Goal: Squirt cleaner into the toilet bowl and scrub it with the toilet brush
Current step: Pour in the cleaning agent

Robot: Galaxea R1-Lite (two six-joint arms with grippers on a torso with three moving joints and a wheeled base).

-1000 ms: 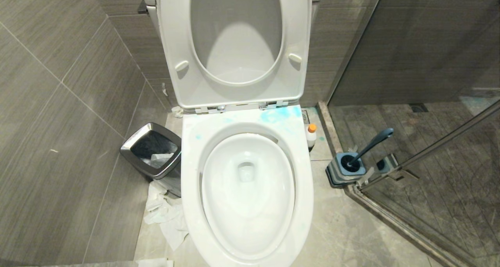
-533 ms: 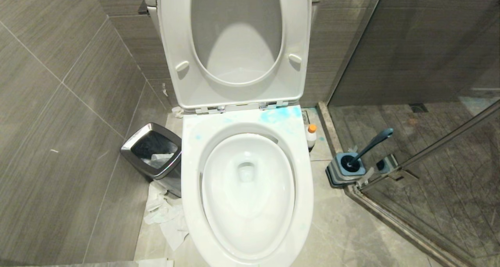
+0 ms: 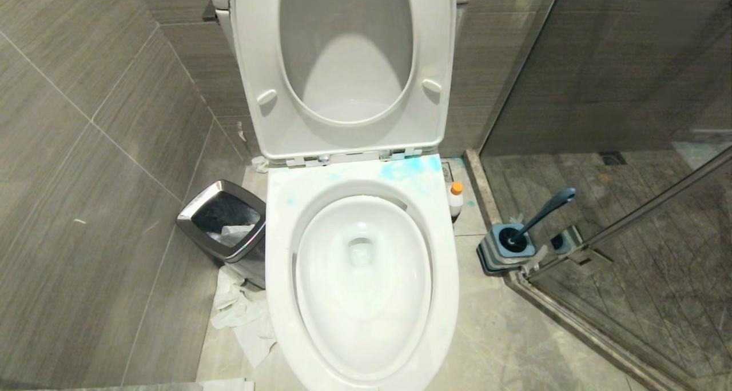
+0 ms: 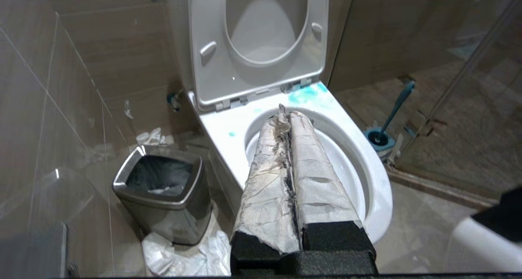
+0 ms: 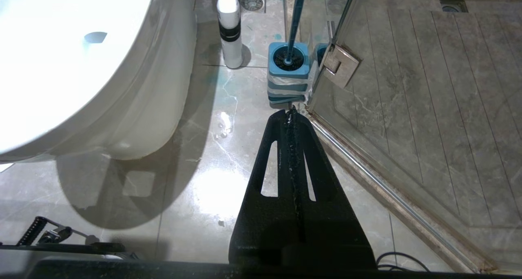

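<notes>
Cleaner bottle (image 3: 456, 198) and toilet brush (image 3: 540, 214) stood unused beside toilet bowl (image 3: 362, 276), within reach; left gripper (image 4: 285, 115) and right gripper (image 5: 290, 112) closed, empty.

My left fingers (image 4: 304, 156) wear crumpled white paper wrap; the right fingers (image 5: 304, 181) are matt black plastic. The toilet bowl (image 3: 286, 276) is glossy white — smooth ceramic. The bin (image 3: 191, 222) has a shiny metal rim, and the floor (image 5: 195, 189) is polished stone tile.
</notes>
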